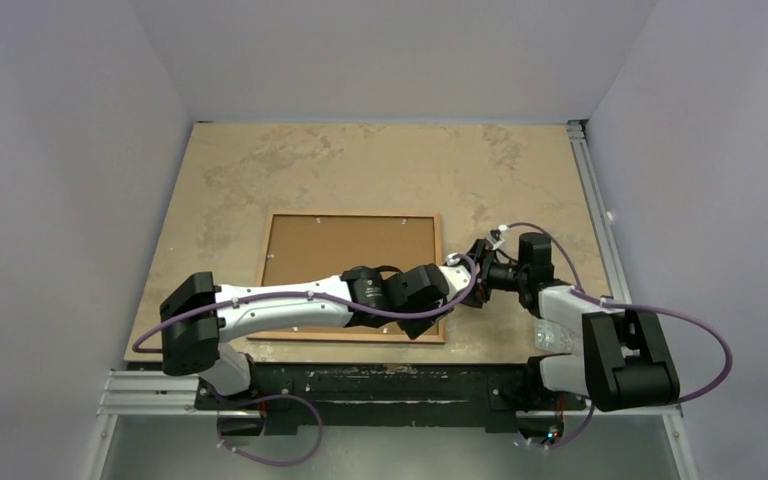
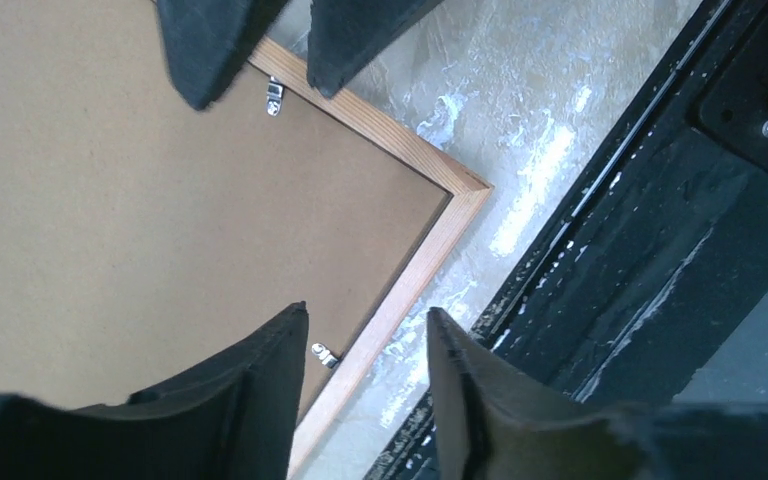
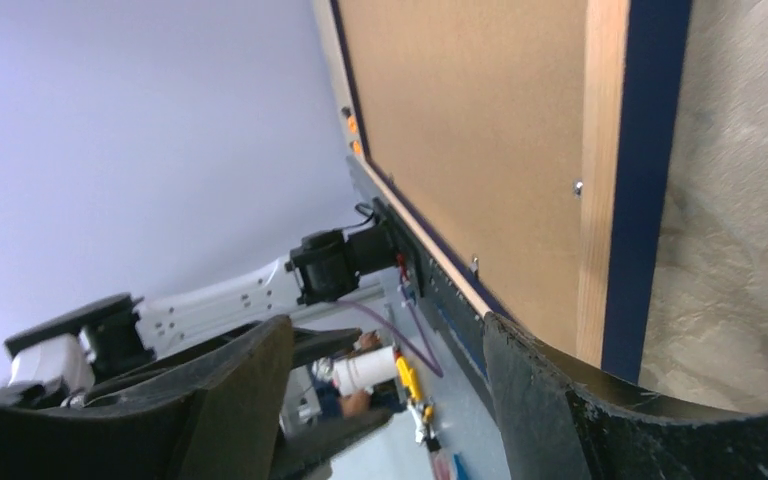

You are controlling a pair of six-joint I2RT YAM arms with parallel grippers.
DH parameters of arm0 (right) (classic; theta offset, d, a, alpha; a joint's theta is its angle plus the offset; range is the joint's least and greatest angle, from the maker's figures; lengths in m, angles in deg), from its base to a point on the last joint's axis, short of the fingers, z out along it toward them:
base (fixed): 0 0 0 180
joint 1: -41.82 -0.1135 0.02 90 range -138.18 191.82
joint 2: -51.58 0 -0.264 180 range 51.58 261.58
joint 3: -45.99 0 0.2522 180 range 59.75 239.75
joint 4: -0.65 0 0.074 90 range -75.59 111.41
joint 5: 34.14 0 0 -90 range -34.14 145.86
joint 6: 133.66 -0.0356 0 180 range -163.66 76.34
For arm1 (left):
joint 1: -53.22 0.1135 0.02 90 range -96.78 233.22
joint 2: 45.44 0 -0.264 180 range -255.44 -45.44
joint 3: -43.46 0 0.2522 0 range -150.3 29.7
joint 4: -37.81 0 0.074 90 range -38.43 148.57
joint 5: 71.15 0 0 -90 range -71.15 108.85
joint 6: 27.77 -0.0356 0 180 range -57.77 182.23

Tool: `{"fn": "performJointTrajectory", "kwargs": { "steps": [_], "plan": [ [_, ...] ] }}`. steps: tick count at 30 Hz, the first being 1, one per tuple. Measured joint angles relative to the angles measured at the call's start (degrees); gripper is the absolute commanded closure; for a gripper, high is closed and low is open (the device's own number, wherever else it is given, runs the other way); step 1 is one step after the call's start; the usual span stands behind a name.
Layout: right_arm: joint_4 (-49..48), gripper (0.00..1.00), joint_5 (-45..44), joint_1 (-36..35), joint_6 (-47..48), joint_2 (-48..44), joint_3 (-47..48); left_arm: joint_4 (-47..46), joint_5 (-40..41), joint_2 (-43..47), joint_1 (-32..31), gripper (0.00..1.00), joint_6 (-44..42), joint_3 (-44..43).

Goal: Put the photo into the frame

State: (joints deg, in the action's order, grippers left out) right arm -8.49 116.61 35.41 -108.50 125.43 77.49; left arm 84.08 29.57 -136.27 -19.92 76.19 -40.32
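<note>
Along the bottom edge of the overhead view, a black metal mounting bar (image 1: 390, 385) carries my two bases. Just above it, my left arm (image 1: 290, 305), white with black joints, slants rightwards across the lower rail of the large rectangular picture frame (image 1: 350, 214). The frame lies flat at the centre of the mottled tan table (image 1: 380, 160), its light wood-brown back upward. A plain brown backing board (image 1: 350, 245) fills the frame's opening.

My left gripper (image 2: 368, 315) hangs over the frame's lower right corner. In the left wrist view its jaws stand moderately apart with nothing between them, and the near rail shows through the gap. A small metal clip (image 2: 325, 353) sits on that rail beside the board, and a second clip (image 2: 273, 97) sits on the adjoining rail at the upper left of that view.

There the two dark fingers (image 2: 210, 50) of my right gripper (image 3: 385, 322) come in from the top edge, one over the board, the other over the table, the rail between them. Whether they touch it I cannot tell. In the right wrist view those jaws are spread wide and grip nothing. At the upper right of that view, a dark blue band runs along the frame's outer side, next to the wood-brown rail.

Beyond the frame, at the top of the overhead view, the table runs on to pale grey walls (image 1: 390, 50).
</note>
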Motion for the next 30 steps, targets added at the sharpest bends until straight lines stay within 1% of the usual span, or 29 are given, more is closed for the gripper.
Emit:
{"fn": "performJointTrajectory", "kwargs": {
  "steps": [1, 3, 6, 10, 13, 18, 19, 24, 25, 30],
  "plan": [
    [4.42, 0.31, -1.03, -0.02, 2.84, -0.31, 1.40, 0.15, 0.00, 0.00, 0.00, 0.45, -0.31, 0.02],
    [10.73, 0.31, -3.15, -0.07, 7.13, -0.90, 3.74, 0.20, -0.13, -0.02, 0.00, 0.44, -0.66, 0.17],
    [16.98, 0.30, -5.77, -0.07, 12.09, -1.88, 5.97, -0.04, -1.18, -0.33, 0.00, 0.44, -1.60, 0.96],
    [21.62, 0.30, -7.76, -0.04, 15.91, -1.49, 6.40, -1.62, -2.67, -3.30, 0.00, 0.46, -2.75, 2.29],
    [23.82, 0.30, -9.05, -0.04, 17.73, -0.70, 6.38, -2.84, -3.72, -8.35, 0.00, 0.50, -3.32, 2.43],
    [27.54, 0.29, -11.85, 0.00, 21.09, -0.66, 6.38, -4.42, -4.90, -12.76, 0.00, 0.58, -4.04, 2.75],
    [28.06, 0.29, -12.28, 0.04, 21.55, -0.61, 6.38, -4.68, -4.98, -12.68, 0.00, 0.63, -4.09, 2.80],
    [29.18, 0.29, -13.40, 0.11, 23.30, 1.25, 6.38, -5.75, -5.99, -12.90, -0.31, 0.97, -4.74, 2.80],
    [29.14, 0.29, -13.40, 0.11, 23.41, 1.75, 6.38, -5.73, -6.08, -12.90, -0.39, 1.00, -5.44, 2.80],
    [27.06, 0.29, -11.87, 0.15, 23.47, 4.74, 5.64, -6.56, -6.10, -12.87, -0.44, 1.00, -7.56, 2.75]
  ]
}}
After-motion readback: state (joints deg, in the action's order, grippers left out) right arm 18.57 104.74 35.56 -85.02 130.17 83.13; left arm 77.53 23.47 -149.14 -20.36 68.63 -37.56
